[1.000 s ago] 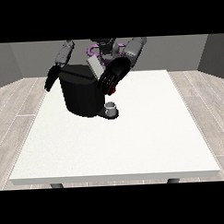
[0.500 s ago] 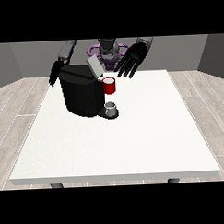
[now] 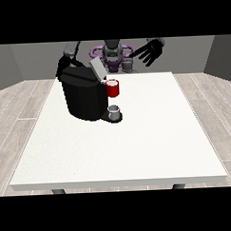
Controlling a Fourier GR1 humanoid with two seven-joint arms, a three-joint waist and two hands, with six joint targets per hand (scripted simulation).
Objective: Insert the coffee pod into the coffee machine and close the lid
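1. Front view: a black coffee machine (image 3: 84, 97) stands on the white table (image 3: 137, 140), towards the far side and at the view's left half. Its grey lid (image 3: 97, 68) is tilted up, so the top is open.
2. A red thing at the machine (image 3: 113, 88) sits at its front, just above a small grey thing (image 3: 115, 110) on the machine's base plate. Whether that grey thing is the coffee pod cannot be told from here, and no pod shows plainly anywhere else on the table.
3. The hand at the view's right (image 3: 151, 52) is raised above the table's far edge, well apart from the machine. Its fingers are spread and straight, and it holds nothing.
4. The hand at the view's left (image 3: 63, 69) is mostly hidden behind the machine's upper rear corner. Only a dark part of it and the grey forearm (image 3: 70, 49) above it show, so how its fingers lie cannot be told.
5. The robot's torso (image 3: 113, 53) is small behind the table's far edge, and the lid partly covers it.
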